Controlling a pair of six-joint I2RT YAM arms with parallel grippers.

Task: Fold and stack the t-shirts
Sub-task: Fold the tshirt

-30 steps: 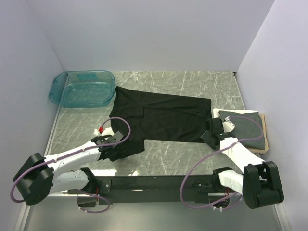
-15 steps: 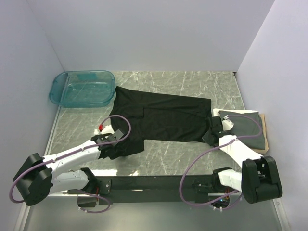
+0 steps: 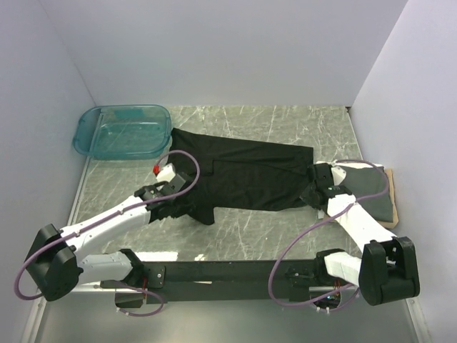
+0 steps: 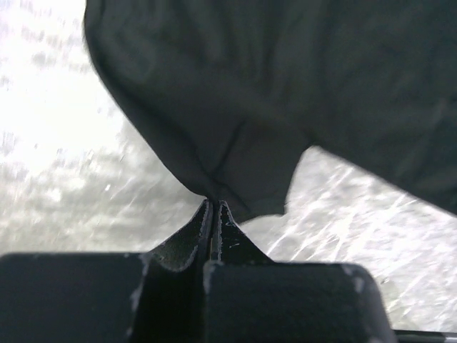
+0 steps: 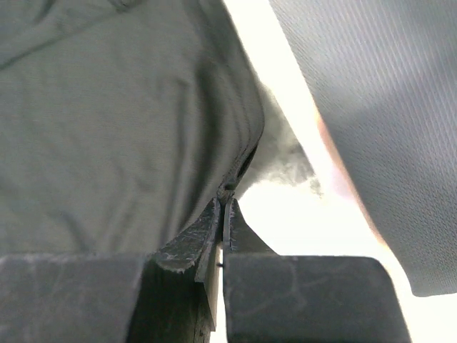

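The left claw is pinched tight on a corner of the black t-shirt, a soft short-sleeved cloth shirt. In its wrist view the cloth is drawn to a point right at the closed fingertips and fans out beyond them. The right claw is clamped as well, its fingers meeting on the hemmed edge of the same shirt at the opposite end.

Between the two claws the black t-shirt lies spread across the grey marbled tabletop. Most of it is flat, with the bunched, rumpled part gathered at the left claw.

Just beside the right claw, on its outer side, sits the dark grey t-shirt, folded into a neat rectangle. It rests on a flat tan rectangular board, whose edge peeks out at the side away from the claw. The two shirts sit close together there, a pale strip showing between them in the wrist view.

Well beyond the left claw, towards the far left corner, stands a clear teal plastic tub. It is upright, and its see-through floor and walls show plainly. The black shirt's far corner lies just beside its rim.
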